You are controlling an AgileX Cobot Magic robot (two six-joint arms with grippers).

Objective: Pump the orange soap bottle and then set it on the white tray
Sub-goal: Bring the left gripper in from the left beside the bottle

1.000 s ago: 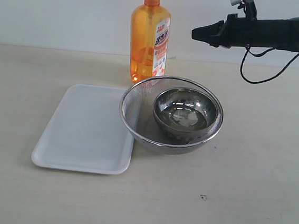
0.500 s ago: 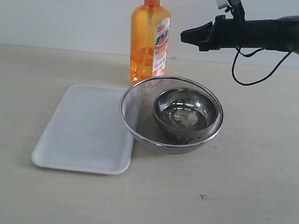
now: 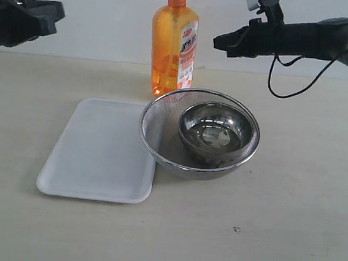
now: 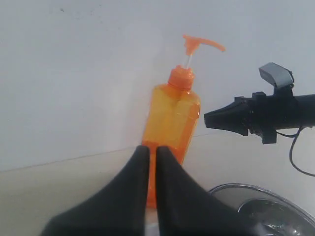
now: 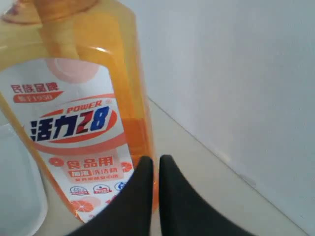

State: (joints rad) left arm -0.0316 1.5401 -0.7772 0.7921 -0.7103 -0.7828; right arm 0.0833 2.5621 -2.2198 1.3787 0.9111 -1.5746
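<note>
The orange soap bottle stands upright at the back of the table, its pump head out of the exterior view; the left wrist view shows the orange soap bottle, with the orange pump head raised. In the right wrist view the orange soap bottle fills the left half of the picture close up. The white tray lies flat in front of it, to the left. My right gripper hangs shut and empty just right of the bottle, apart from it. My left gripper is shut and empty, in the air at the far left.
A round steel mesh strainer with a metal bowl in it stands in front of the bottle, overlapping the tray's right edge. A white wall runs close behind the bottle. A black cable hangs from the right arm.
The left arm has come into the exterior view at the upper left. The right gripper has moved left and slightly down, closer to the bottle.
</note>
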